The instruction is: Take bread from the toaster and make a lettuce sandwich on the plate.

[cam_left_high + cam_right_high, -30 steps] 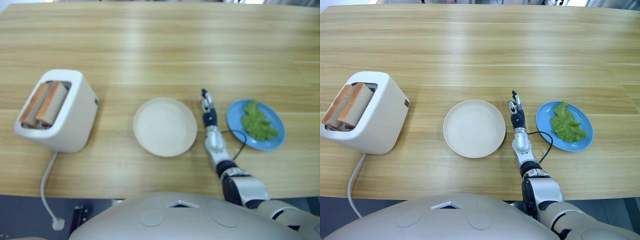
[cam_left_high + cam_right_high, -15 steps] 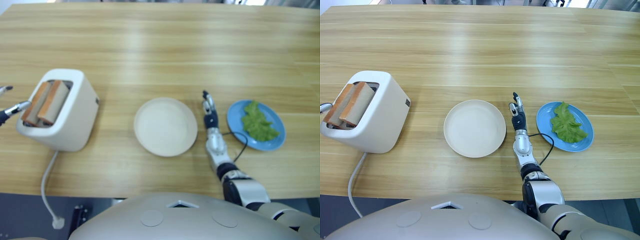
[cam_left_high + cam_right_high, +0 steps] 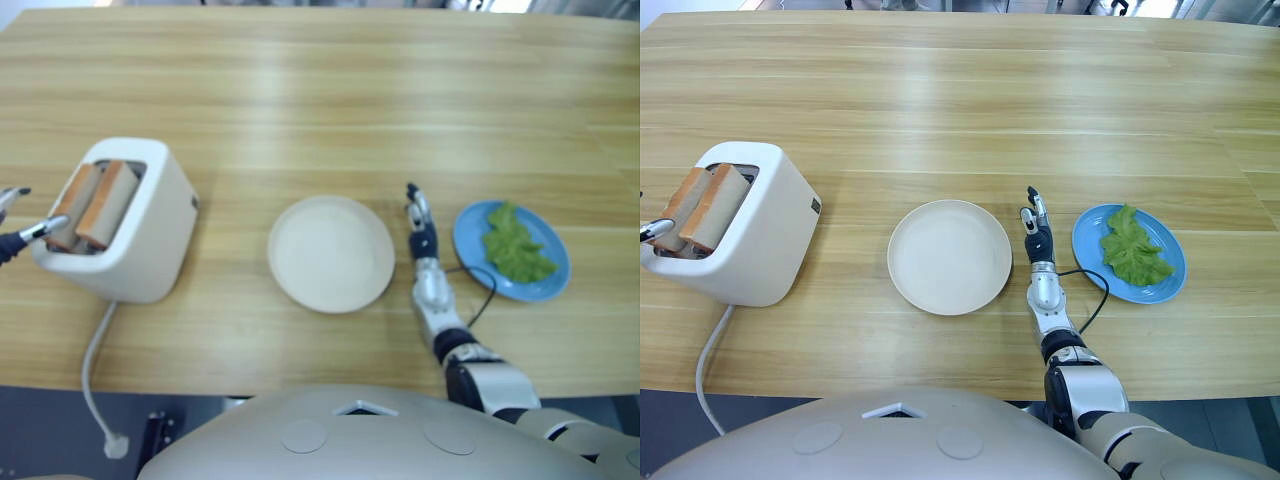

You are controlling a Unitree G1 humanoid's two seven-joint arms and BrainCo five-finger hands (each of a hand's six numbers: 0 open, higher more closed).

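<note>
A white toaster (image 3: 128, 228) stands at the table's left with two slices of bread (image 3: 93, 205) upright in its slots. My left hand (image 3: 18, 228) is at the left edge beside the toaster, fingers spread and open, one fingertip close to the near slice. An empty cream plate (image 3: 949, 256) lies in the middle. My right hand (image 3: 1037, 228) is held on edge above the table between that plate and a blue plate (image 3: 1129, 254), fingers straight and holding nothing. A green lettuce leaf (image 3: 1131, 248) lies on the blue plate.
The toaster's white cord (image 3: 95, 375) hangs over the table's front edge. A thin black cable (image 3: 1090, 293) loops beside my right wrist. Bare wooden tabletop (image 3: 960, 90) stretches across the far half.
My left hand has come into view at the left edge and settled lower, next to the toaster's bread. The right hand has barely moved.
</note>
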